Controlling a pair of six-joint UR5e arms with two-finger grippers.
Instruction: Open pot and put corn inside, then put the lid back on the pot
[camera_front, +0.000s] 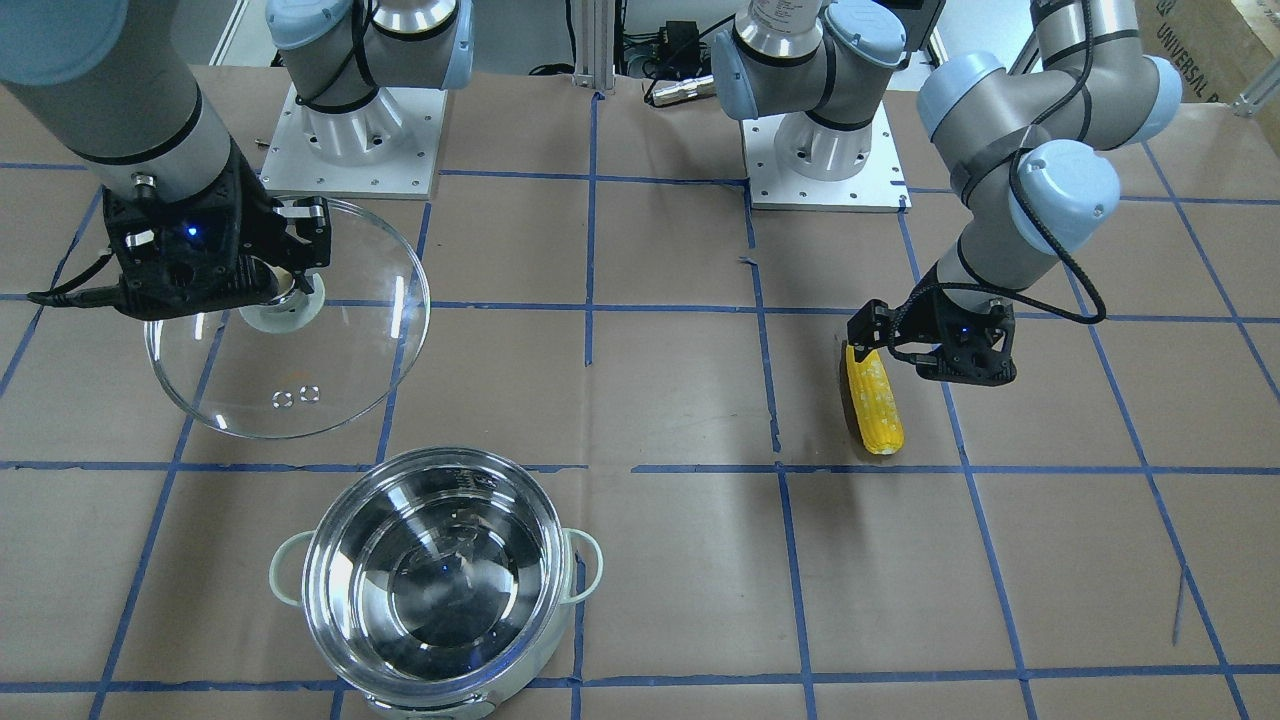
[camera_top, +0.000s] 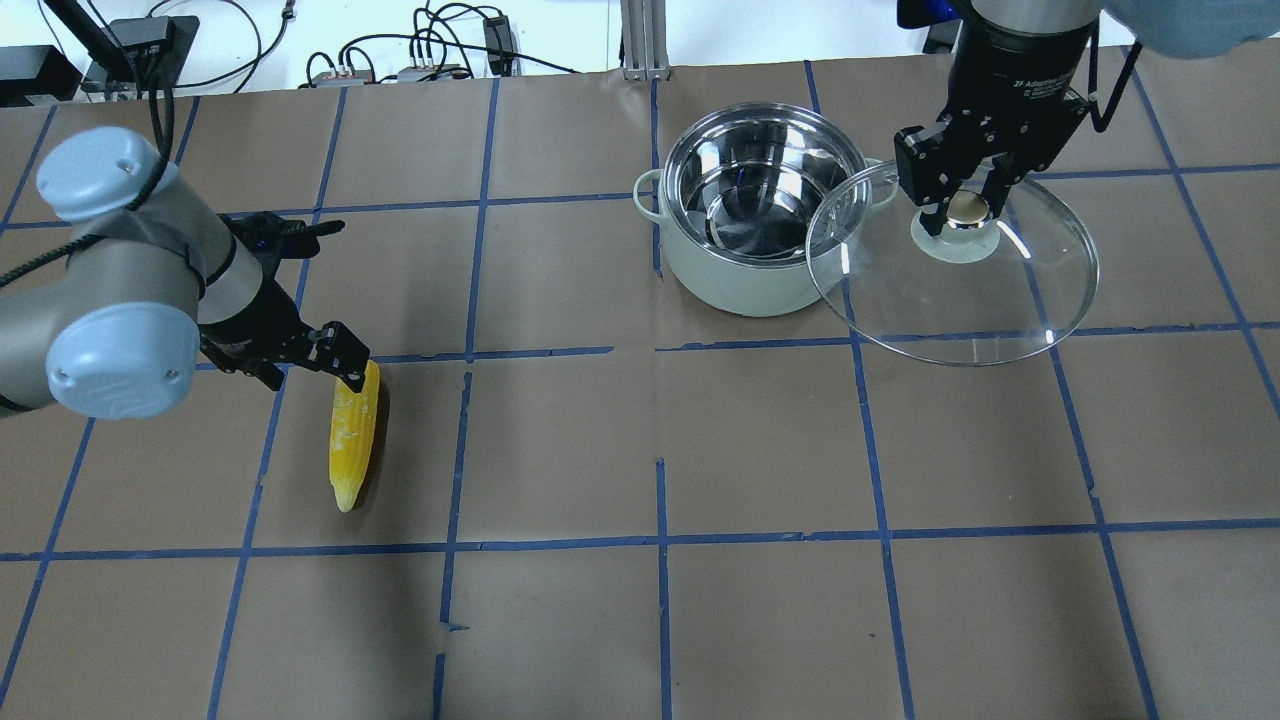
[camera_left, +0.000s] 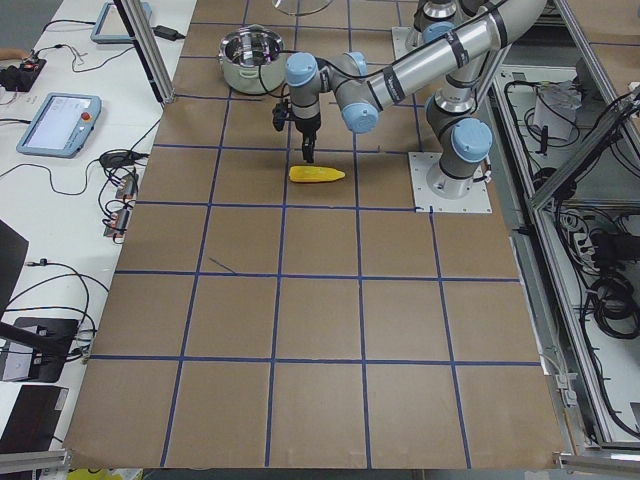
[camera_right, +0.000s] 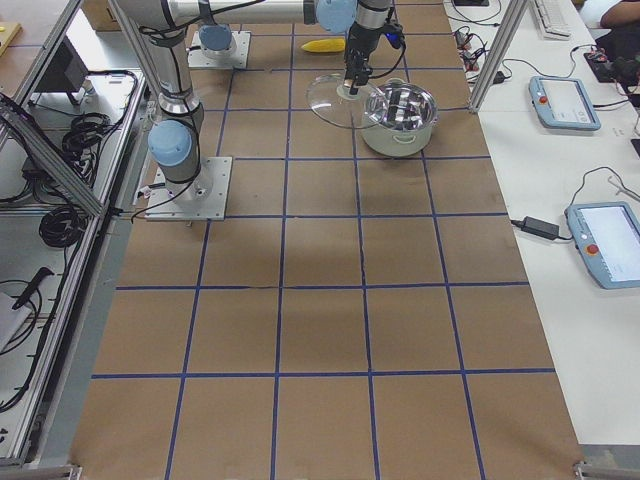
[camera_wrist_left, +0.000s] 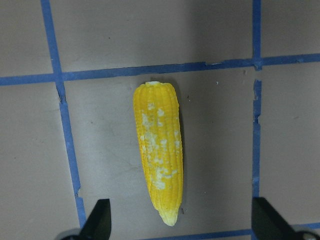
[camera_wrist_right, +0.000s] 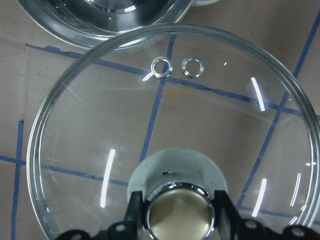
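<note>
The pot (camera_front: 312, 570) stands open and empty on the table; it also shows in the overhead view (camera_top: 740, 285). My right gripper (camera_top: 963, 212) is shut on the lid's metallic knob (camera_wrist_right: 180, 214) and holds the clear glass lid (camera_front: 360, 300) tilted in the air beside the pot, with its edge overlapping the pot's rim in the overhead view. The yellow corn (camera_top: 353, 440) lies flat on the table, far from the pot. My left gripper (camera_wrist_left: 181, 220) is open and empty, moving well above the corn (camera_wrist_left: 157, 150), whose tapered tip lies between the fingertips (camera_wrist_left: 100, 215) in the left wrist view.
Brown paper with a blue tape grid covers the table (camera_top: 660, 620). The two arm bases (camera_front: 360, 140) stand on white plates at the robot's edge. Tablets and cables lie on the side bench (camera_right: 565, 100) beyond the pot.
</note>
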